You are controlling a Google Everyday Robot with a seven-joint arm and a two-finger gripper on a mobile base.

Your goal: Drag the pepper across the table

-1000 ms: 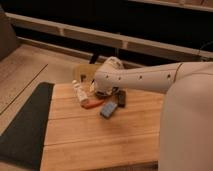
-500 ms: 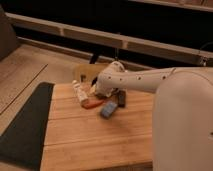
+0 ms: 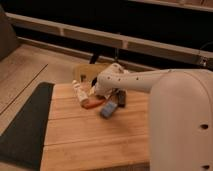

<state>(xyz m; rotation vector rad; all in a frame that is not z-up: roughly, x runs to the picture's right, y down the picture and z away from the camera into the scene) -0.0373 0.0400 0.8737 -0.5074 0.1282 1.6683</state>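
My white, smooth-shelled arm [image 3: 145, 82] reaches in from the right over the far part of the light wooden plank table [image 3: 95, 142]. My gripper [image 3: 91, 95] hangs at the arm's left end, low over the boards near the table's far left corner. Whether the gripper is clenched or released I cannot tell, because its dark tip merges with what lies beneath it.

The small, slim red-orange pepper [image 3: 90, 104] lies flat on the table right under the gripper's tip, its length running roughly left to right. I cannot tell whether the gripper is touching it.

Just beside the pepper, on its right, lies 1 blue-grey rectangular block [image 3: 107, 110], set at a slant across the plank seams. Just beyond that block sits 1 black rectangular object [image 3: 121, 98], partly under my arm. A small whitish piece [image 3: 78, 91] stands just left of the gripper, near the pepper's left end. Behind it, at the table's far edge, is a tan rounded object [image 3: 86, 73] that I cannot make out further. A dark grey mat [image 3: 25, 125] runs along the table's left side.
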